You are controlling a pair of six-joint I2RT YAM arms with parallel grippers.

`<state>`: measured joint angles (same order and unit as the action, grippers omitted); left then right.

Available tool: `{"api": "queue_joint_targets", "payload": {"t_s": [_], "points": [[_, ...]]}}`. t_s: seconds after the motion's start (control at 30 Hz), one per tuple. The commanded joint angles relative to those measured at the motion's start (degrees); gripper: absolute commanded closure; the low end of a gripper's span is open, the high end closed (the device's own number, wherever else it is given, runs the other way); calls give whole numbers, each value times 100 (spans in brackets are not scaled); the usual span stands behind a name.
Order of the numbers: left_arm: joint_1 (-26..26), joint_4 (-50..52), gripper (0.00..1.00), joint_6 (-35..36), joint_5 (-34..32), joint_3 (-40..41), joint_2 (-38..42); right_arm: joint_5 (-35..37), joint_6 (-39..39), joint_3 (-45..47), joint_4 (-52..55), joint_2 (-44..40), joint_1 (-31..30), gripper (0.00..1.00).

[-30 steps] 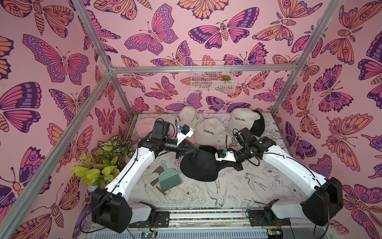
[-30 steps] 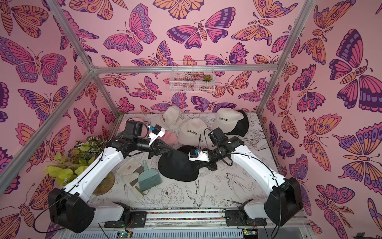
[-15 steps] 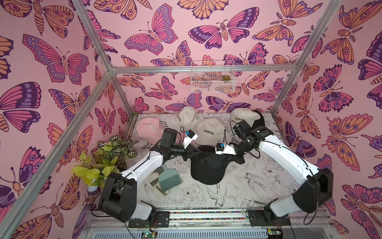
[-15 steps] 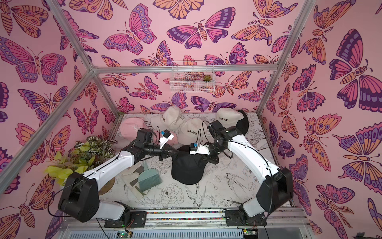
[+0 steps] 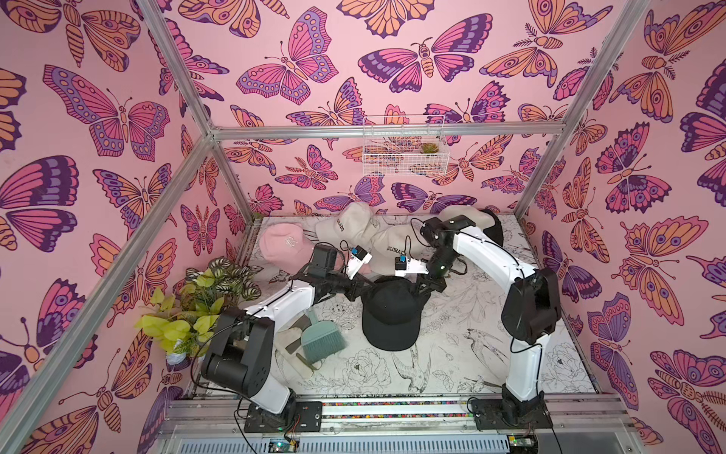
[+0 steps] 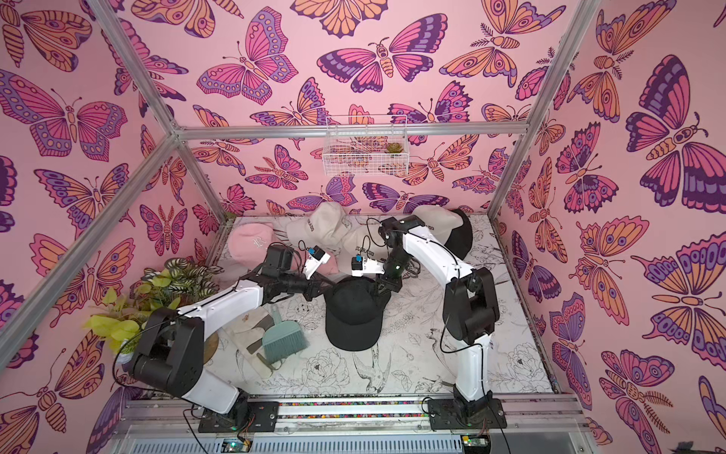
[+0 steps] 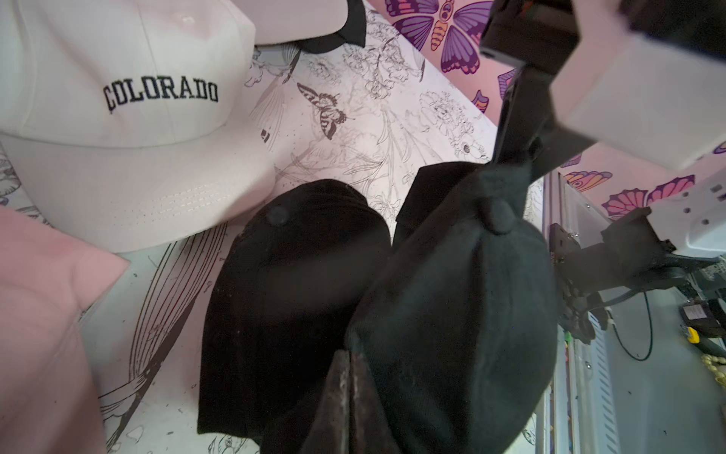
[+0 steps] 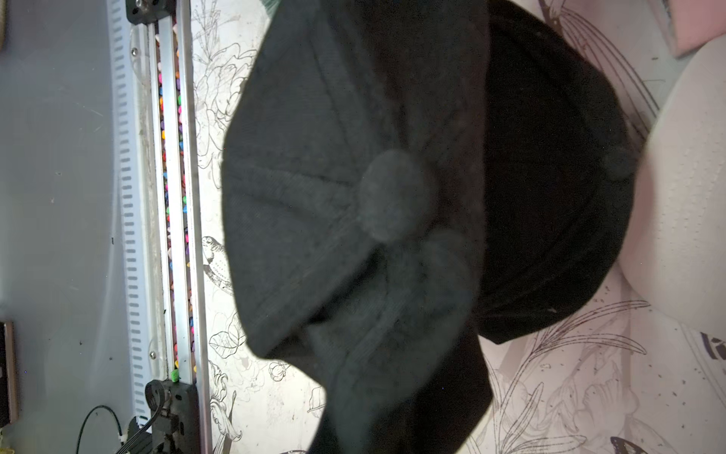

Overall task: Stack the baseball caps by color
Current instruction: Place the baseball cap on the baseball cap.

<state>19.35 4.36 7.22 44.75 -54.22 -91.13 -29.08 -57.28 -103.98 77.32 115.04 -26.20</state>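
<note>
Left fingers (image 7: 342, 397) are pressed together on the rim of a black cap (image 5: 393, 314), mid table (image 5: 451, 353). Right fingers (image 5: 417, 287) pinch the same cap on the opposite side of the rim; in both top views their tips are sunk in the fabric. The cap sits crown up between the two arms, its brim toward the table's front edge.

The left wrist view shows a second black cap (image 7: 290, 275) lying on the table, partly under the held one. Cannot tell whether the two touch.

Cream caps (image 5: 347, 228) cluster along the back, lettered COLORADO. A third black cap (image 5: 495, 232) lies against the rightmost cream one, in the back right corner.

A pink cap (image 5: 285, 243) with a white monogram sits back left. A second pink cap (image 7: 39, 314) lies just beside a cream brim, near the left wrist.

A teal brush (image 5: 322, 338) lies front left of the held cap, apart from it. A plant (image 5: 196, 298) stands at the left edge.
</note>
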Motion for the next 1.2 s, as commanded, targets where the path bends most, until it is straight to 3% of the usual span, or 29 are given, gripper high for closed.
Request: {"api": "queue_joint_targets", "payload": {"t_s": [0.0,0.2,0.37,0.47,0.53,0.57,0.6,0.7,0.8,0.93,1.03,1.17], "points": [[-84,-41,100,-8,-352,-212,-320,165,479,-198,-163,216,38,94],[-157,-163,100,-166,-637,-432,-853,445,1791,353,-1649,291,27,95],[-175,-276,100,-331,-943,-362,-921,428,2754,1133,-2802,-102,27,77],[-177,-303,96,-700,-1423,-395,-855,874,3490,1456,-3410,-350,26,54],[-178,-298,80,-1092,-1614,-423,-706,1060,3923,1646,-3713,-588,26,38],[-173,-295,69,-1330,-1689,-404,-589,1140,4174,1811,-3906,-778,27,7],[-176,-302,53,-1580,-1824,-349,-455,1254,4430,1999,-4104,-985,27,1],[-173,-248,25,-2259,-2298,-81,20,1440,4987,2740,-4745,-1625,27,1],[-186,-181,13,-2884,-2473,330,532,1390,5607,3653,-5520,-2413,27,1],[-169,-180,10,-2947,-1848,889,1108,836,6193,5044,-6593,-3505,10,1],[-58,-179,14,-2801,-1405,1323,1406,575,6892,5763,-7101,-4020,-42,1],[68,-69,22,-3087,-1543,1852,1694,600,7507,6305,-7230,-4343,-299,1]]}}
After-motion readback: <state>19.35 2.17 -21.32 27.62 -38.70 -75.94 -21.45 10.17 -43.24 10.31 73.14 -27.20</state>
